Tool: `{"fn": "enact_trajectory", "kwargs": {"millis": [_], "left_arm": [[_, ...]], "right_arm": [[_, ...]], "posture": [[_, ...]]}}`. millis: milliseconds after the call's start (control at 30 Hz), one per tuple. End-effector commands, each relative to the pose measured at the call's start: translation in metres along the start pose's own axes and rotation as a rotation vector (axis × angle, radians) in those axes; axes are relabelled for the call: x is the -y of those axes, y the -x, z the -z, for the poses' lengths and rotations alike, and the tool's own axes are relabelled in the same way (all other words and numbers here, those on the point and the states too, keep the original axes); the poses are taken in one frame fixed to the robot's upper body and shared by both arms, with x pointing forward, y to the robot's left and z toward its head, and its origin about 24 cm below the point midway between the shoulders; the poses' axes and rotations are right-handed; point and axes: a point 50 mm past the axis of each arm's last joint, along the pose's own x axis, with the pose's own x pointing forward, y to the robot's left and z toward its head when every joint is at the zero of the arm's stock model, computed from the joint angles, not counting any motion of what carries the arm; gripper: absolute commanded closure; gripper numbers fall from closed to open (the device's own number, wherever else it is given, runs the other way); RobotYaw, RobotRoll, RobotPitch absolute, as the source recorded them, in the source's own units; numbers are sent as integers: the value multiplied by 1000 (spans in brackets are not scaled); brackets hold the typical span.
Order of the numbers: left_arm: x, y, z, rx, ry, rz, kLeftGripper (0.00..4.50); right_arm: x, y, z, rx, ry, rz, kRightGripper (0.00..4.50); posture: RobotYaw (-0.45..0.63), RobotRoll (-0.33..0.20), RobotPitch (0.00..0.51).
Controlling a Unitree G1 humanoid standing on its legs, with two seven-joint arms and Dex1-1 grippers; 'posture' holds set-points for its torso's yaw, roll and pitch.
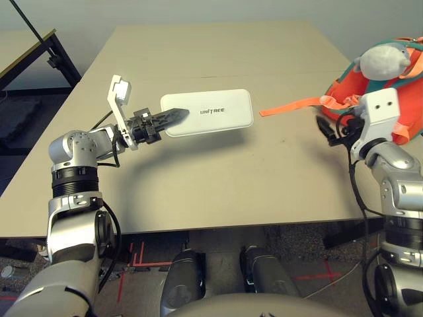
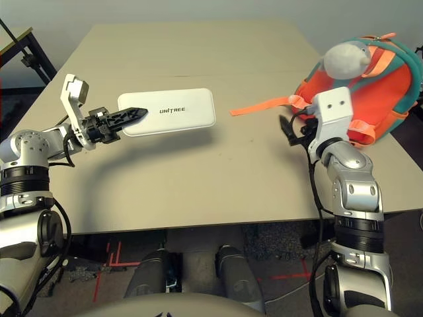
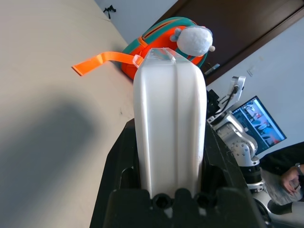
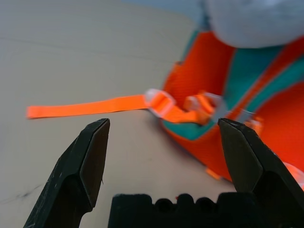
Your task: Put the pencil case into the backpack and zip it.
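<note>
Above the tan surface [image 1: 218, 165], the left hand [image 1: 173, 117] grips one end of the smooth white pencil case [image 1: 211, 111]. To the right, the orange fabric backpack [image 2: 370, 86] with its plush toy [image 2: 347, 58] sits beyond the wide-open right hand [image 4: 161, 156]; a loose strap [image 2: 261, 105] lies between.

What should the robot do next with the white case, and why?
Probably the right gripper should take hold of the backpack to open it. The left gripper already holds the pencil case above the table, and the right gripper's fingers stand open beside the backpack, touching nothing.
</note>
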Motion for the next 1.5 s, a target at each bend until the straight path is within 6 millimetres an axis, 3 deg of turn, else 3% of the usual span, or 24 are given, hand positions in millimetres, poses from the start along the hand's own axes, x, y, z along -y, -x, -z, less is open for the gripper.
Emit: {"fn": "enact_trajectory", "kwargs": {"millis": [33, 367, 833, 933, 1267, 1500], "left_arm": [[9, -2, -4, 11, -28, 45, 3110], [10, 0, 0, 4, -32, 49, 3110], [13, 6, 4, 4, -31, 38, 3110], [13, 6, 4, 3, -32, 35, 3110], [12, 6, 2, 0, -37, 28, 3110], [11, 6, 2, -1, -42, 19, 3110]], "right_arm": [[3, -12, 0, 3, 8, 84, 0], [21, -49, 5, -16, -52, 253, 0], [32, -68, 8, -25, -103, 331, 0], [31, -70, 9, -29, -108, 328, 585], [30, -71, 16, -34, -113, 308, 4345], [27, -71, 18, -23, -102, 265, 4464]], "posture": [[-130, 0, 62], [-96, 0, 46], [-76, 0, 46], [-76, 0, 46], [-79, 0, 46], [-80, 0, 48]]}}
